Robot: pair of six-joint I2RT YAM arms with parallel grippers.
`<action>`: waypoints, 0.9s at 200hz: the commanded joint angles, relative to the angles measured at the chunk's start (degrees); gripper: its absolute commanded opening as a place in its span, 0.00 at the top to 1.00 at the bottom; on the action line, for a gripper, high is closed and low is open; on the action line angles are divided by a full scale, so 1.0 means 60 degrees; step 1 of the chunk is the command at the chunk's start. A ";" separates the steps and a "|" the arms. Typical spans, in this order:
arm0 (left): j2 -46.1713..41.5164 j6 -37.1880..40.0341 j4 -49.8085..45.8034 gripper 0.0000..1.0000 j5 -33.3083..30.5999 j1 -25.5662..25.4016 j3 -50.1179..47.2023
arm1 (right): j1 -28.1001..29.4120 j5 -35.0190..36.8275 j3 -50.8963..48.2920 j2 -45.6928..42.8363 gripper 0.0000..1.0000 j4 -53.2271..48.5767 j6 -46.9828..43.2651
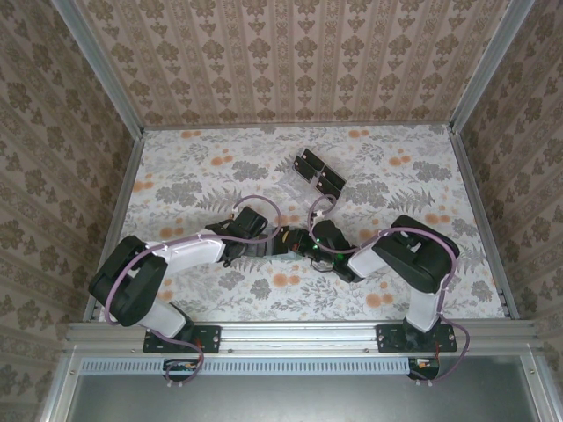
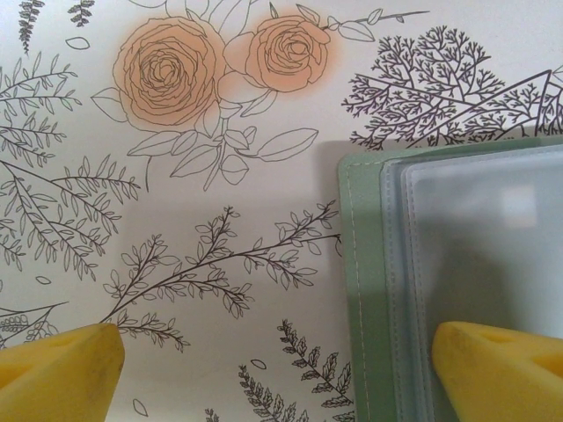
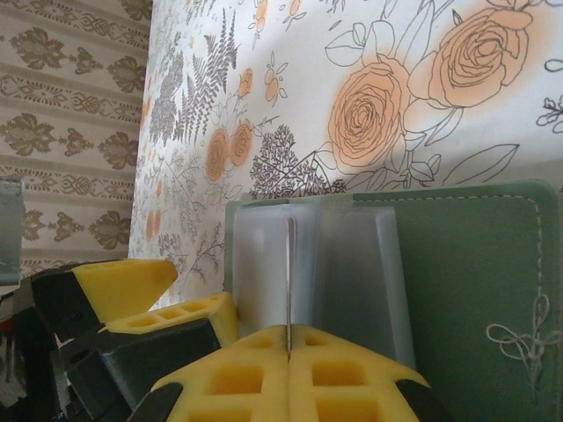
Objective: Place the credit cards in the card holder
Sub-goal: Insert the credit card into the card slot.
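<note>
Lower centre, right wrist view: a thin dark credit card [image 3: 288, 272], edge-on, is grasped by the right hand [image 3: 288, 350]; judged stiff, light, slippery, best held by one edge. Beyond, the sage-green card holder [image 3: 457, 281] lies open on the floral worktop [image 3: 396, 35]. The left hand [image 2: 277, 352] is released.

No readable text, labels or numbers anywhere, only a stitched flourish [image 3: 519, 338] on the card holder [image 3: 457, 272].
</note>
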 commanded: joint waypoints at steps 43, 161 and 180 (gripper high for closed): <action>0.0035 -0.0001 -0.0535 0.00 -0.0016 0.0056 -0.0351 | 0.0076 -0.0047 -0.0180 0.0637 1.00 0.1410 0.0434; 0.0072 0.0054 -0.0542 0.00 -0.0001 0.0076 -0.0374 | 0.0050 -0.0552 -0.0124 0.1235 1.00 0.1958 0.0535; 0.0066 0.0067 -0.0542 0.00 -0.0001 0.0073 -0.0377 | 0.0046 -0.0634 -0.0135 0.1278 1.00 0.1898 0.0574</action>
